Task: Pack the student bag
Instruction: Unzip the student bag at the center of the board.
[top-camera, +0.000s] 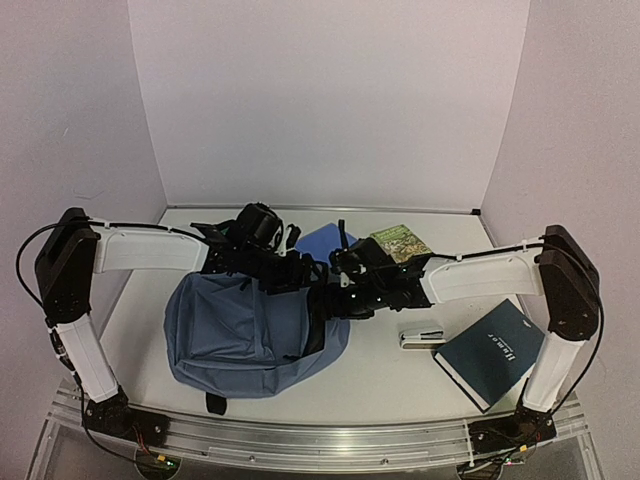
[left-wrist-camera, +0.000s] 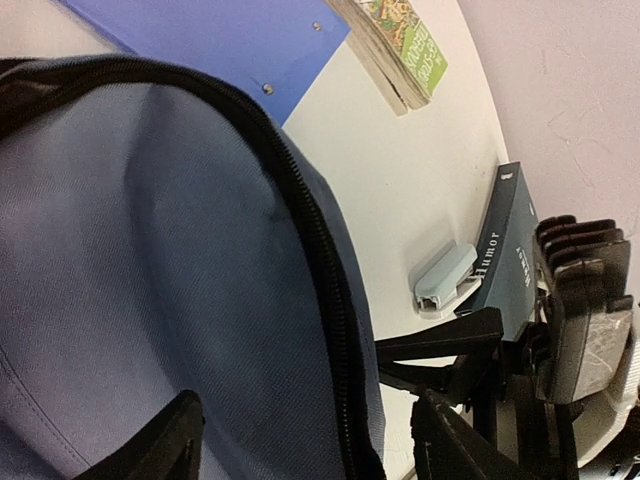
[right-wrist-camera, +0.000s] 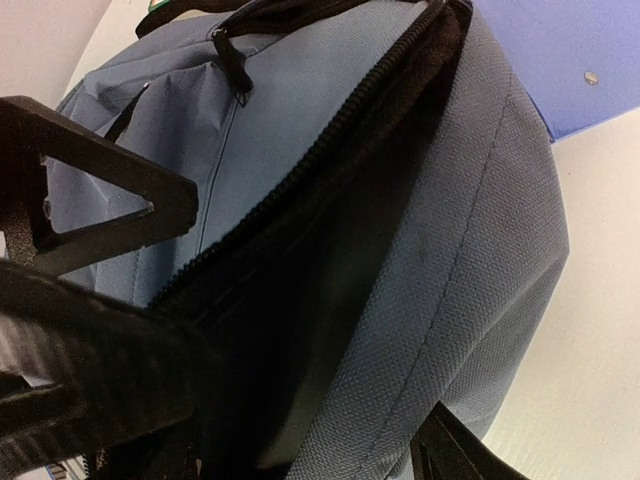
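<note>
Student bag (top-camera: 240, 335): slumped on the surface (top-camera: 390, 385) at lower centre-left of the top view, main zip (right-wrist-camera: 330, 140) undone, mouth gaping toward the middle of the frame, black lining (right-wrist-camera: 290, 330) exposed. Nothing discernible inside, though too dark to be sure.

Left pincer (left-wrist-camera: 300, 425): spread wide, astride the zip edge of the bag, fabric between the fingers but not pinched. Right pincer (right-wrist-camera: 300, 320): likewise wide, one finger at the lower left of its wrist view, the other at the lower right, open mouth of the bag between them, nothing clamped.

Outside the bag, all on the surface: blue notebook (top-camera: 322, 240) just behind it at upper centre; green paperback (top-camera: 400, 242) beside that, to the right; grey stapler (top-camera: 420, 338) right of centre; dark hardback (top-camera: 492, 355) just beside the stapler at lower right.

Judged progress: early. Opening apparently done. Loading of all four items not yet done, then closing of the zip.
</note>
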